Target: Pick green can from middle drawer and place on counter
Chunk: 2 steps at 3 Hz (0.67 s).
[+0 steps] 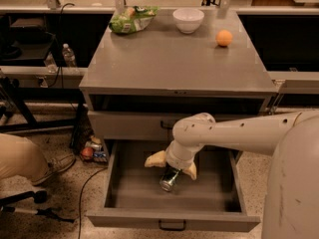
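Observation:
The green can (169, 179) lies tilted on the floor of the open middle drawer (130, 189), its silver end toward the camera. My gripper (169, 168) hangs down into the drawer right above the can. Its cream fingers (155, 159) are spread wide, one on each side of the can's upper part, not closed on it. The white arm reaches in from the right. The grey counter (169, 63) is the cabinet's top, above the drawer.
On the counter's far edge are a green-and-white snack bag (132, 19), a white bowl (188, 20) and an orange (224, 38). A closed drawer (129, 124) sits above the open one. A person's leg (20, 156) and small items (92, 151) are on the floor to the left.

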{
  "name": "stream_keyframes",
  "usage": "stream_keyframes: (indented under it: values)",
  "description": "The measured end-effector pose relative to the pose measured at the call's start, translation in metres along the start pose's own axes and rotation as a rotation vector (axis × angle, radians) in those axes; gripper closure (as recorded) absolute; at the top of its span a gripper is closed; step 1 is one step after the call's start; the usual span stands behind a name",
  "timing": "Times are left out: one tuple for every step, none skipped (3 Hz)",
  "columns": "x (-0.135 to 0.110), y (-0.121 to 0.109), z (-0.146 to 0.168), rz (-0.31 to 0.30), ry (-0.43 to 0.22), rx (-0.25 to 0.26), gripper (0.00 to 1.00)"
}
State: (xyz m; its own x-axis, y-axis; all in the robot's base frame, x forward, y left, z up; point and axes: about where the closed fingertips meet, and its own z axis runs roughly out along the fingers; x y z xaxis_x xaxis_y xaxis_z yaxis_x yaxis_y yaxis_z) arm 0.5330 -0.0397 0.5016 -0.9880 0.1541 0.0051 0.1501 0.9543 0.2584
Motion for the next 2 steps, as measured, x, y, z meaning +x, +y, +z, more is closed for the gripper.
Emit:
stream_keyframes:
  values:
    - [-0.008,-0.006,0.008,0.028,-0.030,-0.007,0.00]
    - [-0.022,-0.016,0.018,0.072,-0.078,-0.024,0.00]
